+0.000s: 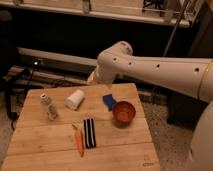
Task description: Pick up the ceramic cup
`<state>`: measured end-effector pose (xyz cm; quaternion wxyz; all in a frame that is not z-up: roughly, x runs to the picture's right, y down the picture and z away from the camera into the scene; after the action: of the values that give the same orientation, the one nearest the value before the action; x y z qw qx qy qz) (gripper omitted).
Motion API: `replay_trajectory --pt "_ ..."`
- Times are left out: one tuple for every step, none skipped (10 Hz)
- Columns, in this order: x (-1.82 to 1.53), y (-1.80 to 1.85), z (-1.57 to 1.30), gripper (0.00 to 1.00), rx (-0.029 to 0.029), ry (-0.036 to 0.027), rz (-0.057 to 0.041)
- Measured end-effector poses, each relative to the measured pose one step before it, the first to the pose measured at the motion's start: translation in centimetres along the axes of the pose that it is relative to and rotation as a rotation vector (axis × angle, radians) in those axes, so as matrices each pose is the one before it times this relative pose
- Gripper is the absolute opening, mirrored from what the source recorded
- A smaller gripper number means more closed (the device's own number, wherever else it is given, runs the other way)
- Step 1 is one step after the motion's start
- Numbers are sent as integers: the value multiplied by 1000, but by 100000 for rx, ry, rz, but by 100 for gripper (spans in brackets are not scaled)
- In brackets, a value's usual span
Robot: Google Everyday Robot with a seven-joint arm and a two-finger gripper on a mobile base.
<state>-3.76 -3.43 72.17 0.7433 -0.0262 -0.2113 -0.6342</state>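
The ceramic cup [75, 99] is plain white and lies on its side on the wooden table [45, 145], at the back and left of centre. My white arm reaches in from the right, with its joint above the table's far edge. My gripper [92, 78] is mostly hidden behind that joint. It sits above the far edge, just right of and behind the cup, and is not touching it.
A red-orange bowl [124, 111] stands at the right with a blue object [109, 101] beside it. A small clear bottle [48, 106] stands at the left. An orange carrot-like piece [79, 142] and a black striped item [89, 132] lie at the front centre.
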Motion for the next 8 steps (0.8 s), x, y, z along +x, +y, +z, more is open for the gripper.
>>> replay_trajectory --pt "455 -150 -542 67 -382 -133 139" --pt "788 -492 -757 67 -1148 -886 -418" --pt "903 -1050 -743 67 -988 -1619 -774" --pt "989 -1881 -298 67 -2262 -4534 -1380" --pt "516 -1612 366 67 -2004 -4042 -1108" --pt "494 -2327 958 67 -2854 -5483 -1618" --pt "512 -2336 1433 67 -3564 -6134 -1018" --pt "233 -1136 987 67 -1966 -3658 -174"
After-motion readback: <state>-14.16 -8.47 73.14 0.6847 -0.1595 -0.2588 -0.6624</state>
